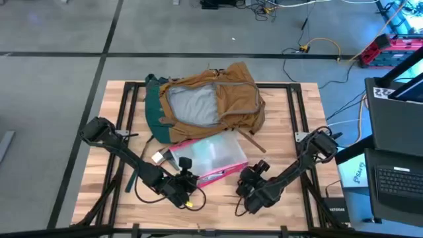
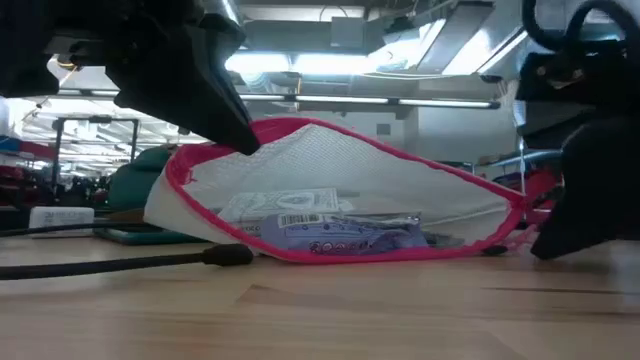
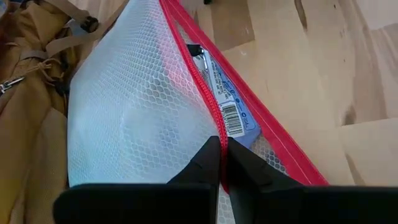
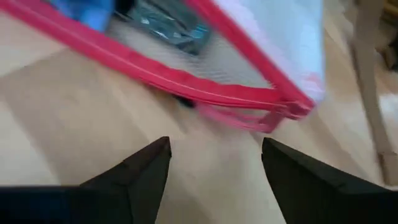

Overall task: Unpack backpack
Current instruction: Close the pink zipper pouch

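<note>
my left gripper (image 3: 221, 163) is clenched on the pink zipper edge of the clear mesh pouch (image 1: 210, 157), lifting that side off the wooden table (image 1: 297, 132). my right gripper (image 4: 214, 163) hangs released, fingers spread, just beside the pouch's other end. the soft tan backpack (image 1: 225, 99), lying open with grey lining showing, sits at the table's far middle, touching the pouch.

Pouch (image 1: 208, 158) lies just in front of backpack (image 1: 211, 99), blocks approach from near side; bare table (image 1: 291, 125) on right gives free passage.
</note>
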{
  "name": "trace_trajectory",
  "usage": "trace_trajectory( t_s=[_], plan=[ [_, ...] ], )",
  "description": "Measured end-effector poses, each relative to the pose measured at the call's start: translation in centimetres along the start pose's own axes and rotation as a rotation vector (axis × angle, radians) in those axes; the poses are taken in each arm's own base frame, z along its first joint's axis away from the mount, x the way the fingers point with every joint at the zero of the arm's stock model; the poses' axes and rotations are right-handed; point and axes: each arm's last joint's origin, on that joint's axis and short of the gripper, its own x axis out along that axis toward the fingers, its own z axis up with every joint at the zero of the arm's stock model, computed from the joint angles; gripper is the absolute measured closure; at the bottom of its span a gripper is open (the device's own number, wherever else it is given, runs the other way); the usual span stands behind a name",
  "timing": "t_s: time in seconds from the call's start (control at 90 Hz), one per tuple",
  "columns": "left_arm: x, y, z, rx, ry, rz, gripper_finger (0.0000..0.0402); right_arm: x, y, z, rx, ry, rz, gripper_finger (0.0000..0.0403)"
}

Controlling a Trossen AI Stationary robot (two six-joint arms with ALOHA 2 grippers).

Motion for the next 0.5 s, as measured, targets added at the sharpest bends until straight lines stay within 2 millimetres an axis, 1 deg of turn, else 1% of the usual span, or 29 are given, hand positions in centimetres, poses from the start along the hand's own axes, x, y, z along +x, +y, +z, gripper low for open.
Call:
trace_trajectory(
  t_s=[0.167,0.367,0.5],
  plan=[
    [0.0,0.0,0.0,-0.001,0.0,-0.001,0.0401,0.3,0.5,-0.2,-0.009,-0.048,0.054,0.0199],
    [0.0,0.0,-0.1,0.006,0.011,-0.013,0.0402,1.2,0.1,-1.2,0.018,-0.098,0.091,0.0239],
    [0.0,0.0,-0.2,0.009,0.021,-0.012,0.0402,1.4,0.1,-1.5,0.026,-0.11,0.107,0.0258]
  ],
)
